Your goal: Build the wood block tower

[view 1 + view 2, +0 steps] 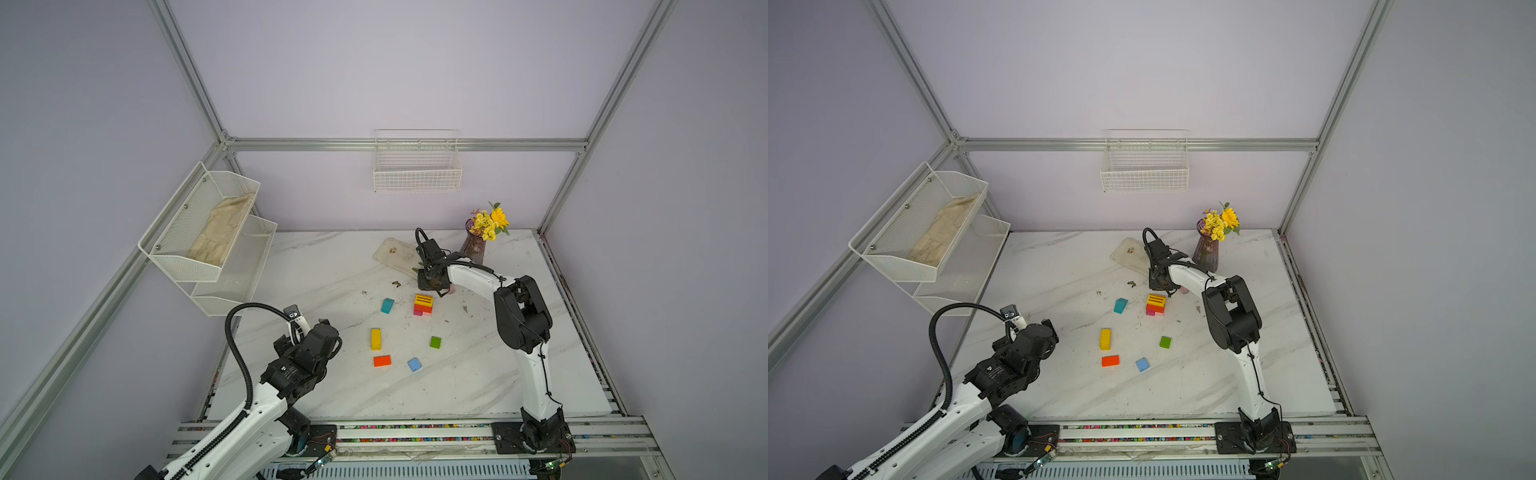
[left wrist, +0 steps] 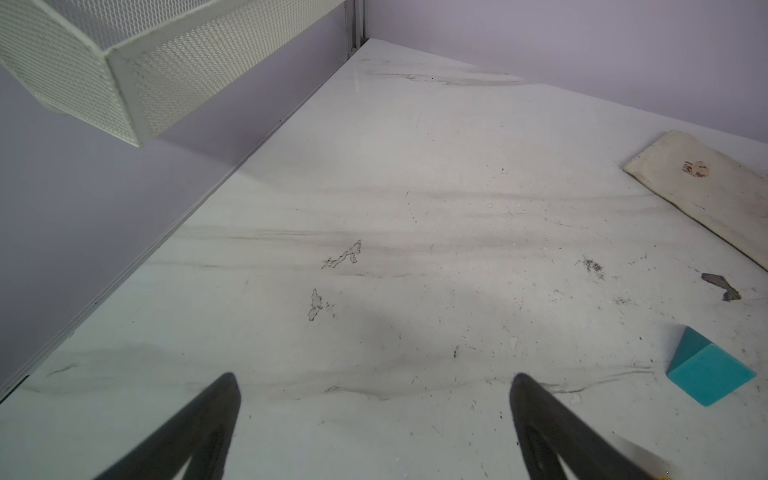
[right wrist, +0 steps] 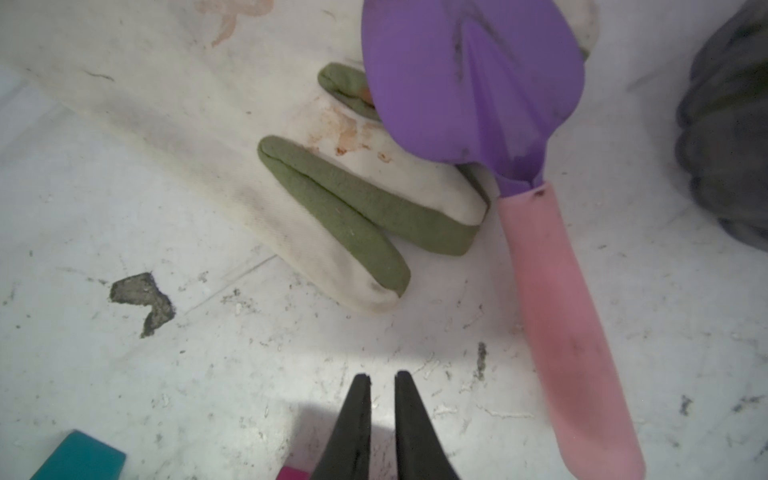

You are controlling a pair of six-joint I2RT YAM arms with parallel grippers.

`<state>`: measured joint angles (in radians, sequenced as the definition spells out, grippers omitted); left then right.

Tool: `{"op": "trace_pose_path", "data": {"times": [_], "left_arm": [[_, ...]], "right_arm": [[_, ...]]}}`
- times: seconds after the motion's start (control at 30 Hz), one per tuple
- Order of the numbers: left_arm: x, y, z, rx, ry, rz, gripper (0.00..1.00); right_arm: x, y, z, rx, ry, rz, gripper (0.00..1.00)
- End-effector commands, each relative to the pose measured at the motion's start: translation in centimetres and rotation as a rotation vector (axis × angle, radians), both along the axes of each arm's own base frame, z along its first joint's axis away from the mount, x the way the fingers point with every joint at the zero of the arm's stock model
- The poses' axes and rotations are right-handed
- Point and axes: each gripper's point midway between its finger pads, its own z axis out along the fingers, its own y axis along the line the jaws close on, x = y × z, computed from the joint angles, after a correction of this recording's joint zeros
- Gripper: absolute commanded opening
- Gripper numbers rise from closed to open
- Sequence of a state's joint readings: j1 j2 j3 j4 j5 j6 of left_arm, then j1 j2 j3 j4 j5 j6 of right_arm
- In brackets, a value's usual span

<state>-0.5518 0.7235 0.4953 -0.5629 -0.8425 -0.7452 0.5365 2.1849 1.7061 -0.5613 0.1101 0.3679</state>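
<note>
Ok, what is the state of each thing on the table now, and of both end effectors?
tower: standing, a few blocks high
teal block: loose, lying down
yellow block: loose, lying flat
orange block: loose, lying flat
green block: loose, lying flat
blue block: loose, lying flat
trowel: lying down, blade over the glove
glove: lying flat
vase: upright
left end effector: open, holding nothing
right end effector: shut, holding nothing

I work in a lab test cell: aluminium frame [image 1: 291, 144] and plain lilac walls [image 1: 374, 75] box my marble tabletop [image 1: 332, 266], wire basket [image 1: 417, 180] at twelve o'clock, mounting rail [image 1: 415, 432] at six
</note>
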Motion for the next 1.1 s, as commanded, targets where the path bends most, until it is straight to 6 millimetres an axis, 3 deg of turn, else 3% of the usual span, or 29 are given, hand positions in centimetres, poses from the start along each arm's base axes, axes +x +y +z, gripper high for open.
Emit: {"op": "trace_pose_path", "data": {"times": [0.0,0.43,1.07], "left_arm": [[0.1,0.1,0.3,-0.008,-0.031,0.000,1.00],[0.1,-0.1,0.4,-0.012,-0.040,-0.017,1.00],[0.2,-0.2,0.3,-0.012,-0.038,-0.024,1.00]], "right_arm": [[-0.5,-0.5,-0.3,-0.021,0.029,0.014,0.16],[-1.6,-0.8,-0.9,-0.021,0.054,0.023,0.14],[-2.4,-1.0,0.3,0.001,0.036,0.033,0.14]]}}
